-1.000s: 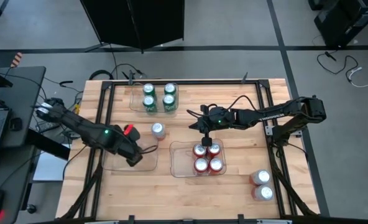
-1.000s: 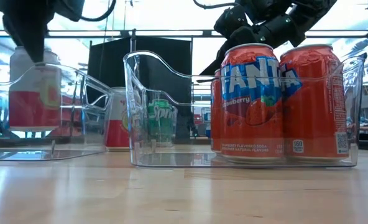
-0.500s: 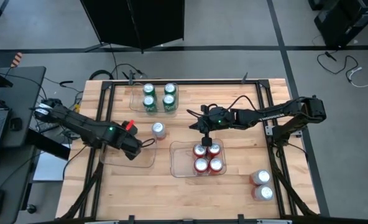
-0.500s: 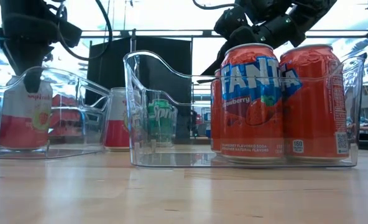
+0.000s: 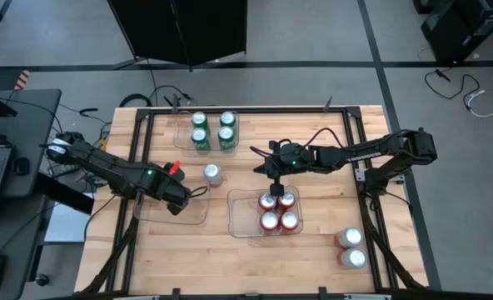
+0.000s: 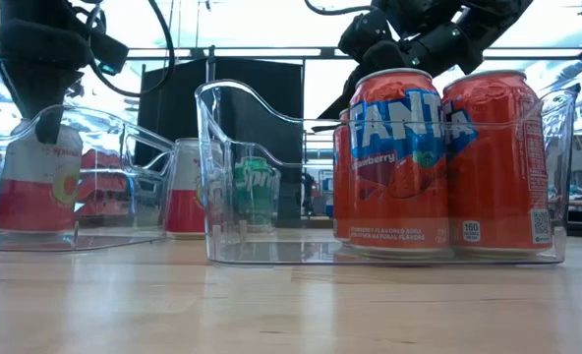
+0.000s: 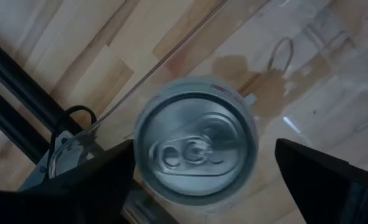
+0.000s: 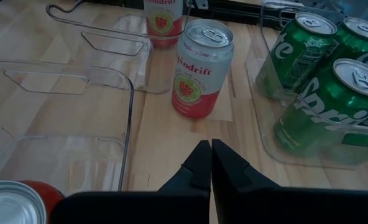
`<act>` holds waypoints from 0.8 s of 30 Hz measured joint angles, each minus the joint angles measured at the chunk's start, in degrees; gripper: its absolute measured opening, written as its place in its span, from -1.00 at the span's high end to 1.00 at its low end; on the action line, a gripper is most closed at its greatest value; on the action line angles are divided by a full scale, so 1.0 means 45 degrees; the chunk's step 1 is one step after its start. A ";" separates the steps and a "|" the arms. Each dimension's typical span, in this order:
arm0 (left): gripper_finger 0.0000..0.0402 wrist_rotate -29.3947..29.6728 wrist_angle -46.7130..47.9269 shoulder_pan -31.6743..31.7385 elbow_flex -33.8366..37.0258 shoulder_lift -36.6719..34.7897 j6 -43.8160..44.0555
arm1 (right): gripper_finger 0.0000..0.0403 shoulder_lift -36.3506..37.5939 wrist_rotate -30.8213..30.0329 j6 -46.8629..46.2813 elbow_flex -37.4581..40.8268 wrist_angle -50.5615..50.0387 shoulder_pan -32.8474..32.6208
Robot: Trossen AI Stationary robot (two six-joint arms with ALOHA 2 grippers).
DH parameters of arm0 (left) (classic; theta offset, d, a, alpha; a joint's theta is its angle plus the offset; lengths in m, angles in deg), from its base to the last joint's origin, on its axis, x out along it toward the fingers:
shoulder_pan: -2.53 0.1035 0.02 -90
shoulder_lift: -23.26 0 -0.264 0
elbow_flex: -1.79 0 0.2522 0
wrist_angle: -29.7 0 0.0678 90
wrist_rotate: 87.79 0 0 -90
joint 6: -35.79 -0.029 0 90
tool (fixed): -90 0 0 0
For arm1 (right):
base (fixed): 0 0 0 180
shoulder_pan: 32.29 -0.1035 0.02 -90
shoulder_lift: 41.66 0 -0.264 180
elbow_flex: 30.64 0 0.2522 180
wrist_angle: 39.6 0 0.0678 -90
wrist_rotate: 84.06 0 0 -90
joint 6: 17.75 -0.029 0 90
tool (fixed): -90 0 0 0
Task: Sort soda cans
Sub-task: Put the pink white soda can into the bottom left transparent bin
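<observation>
Left gripper (image 5: 178,202): I see it over the left clear tray (image 5: 198,219), fingers set wide either side of a silver-white can (image 7: 196,140); from the left wrist view neither finger touches the wall, so I read it as let go, though the gap is hard to judge.
Can in left tray: stands upright on the tray floor, seen in the low view (image 6: 37,187) with the gripper just above its top.
Right gripper (image 5: 274,174): hovers beyond the middle tray (image 5: 238,218), fingers pressed together and holding nothing (image 8: 209,163).
Red cans (image 5: 278,210): four together in the middle tray.
Green cans (image 5: 213,131): four in the far tray (image 5: 181,140).
Loose silver-white cans: one between the trays (image 5: 211,174), two near the right front corner (image 5: 351,247).
Handling: I judge these thin aluminium cylinders stiff if full, easily dented, and smooth enough to slip.
Where to hold: across the mid-wall, fingers square to the body, below the rim.
Surfaces: glossy printed walls, brushed tops with pull tabs; trays hard clear plastic; table (image 5: 313,133) pale wood planks.
</observation>
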 joint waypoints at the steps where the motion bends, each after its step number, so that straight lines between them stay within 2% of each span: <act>1: -0.87 0.0007 -0.0005 0.0003 -0.0058 0.0000 -0.0098 | 1.00 0.0000 -0.0001 0.0001 0.0000 -0.0003 0.0000; 6: -0.77 0.0188 0.0331 0.0005 -0.0541 0.0000 -0.0401 | 1.00 0.0000 -0.0001 -0.0003 0.0000 0.0001 0.0000; 15: -0.82 0.0842 0.1719 0.0005 -0.1254 -0.0010 -0.0481 | 0.99 0.0000 -0.0001 -0.0061 0.0000 0.0052 0.0000; 20: -0.80 0.1718 0.1515 0.0250 -0.1749 -0.0010 -0.1010 | 0.98 0.0000 -0.0001 -0.0713 0.0000 0.0987 0.0000; 24: -0.69 0.2274 0.0399 0.1175 -0.2422 -0.0015 -0.1918 | 0.87 0.0000 -0.0001 -0.0782 0.0000 0.1371 0.0075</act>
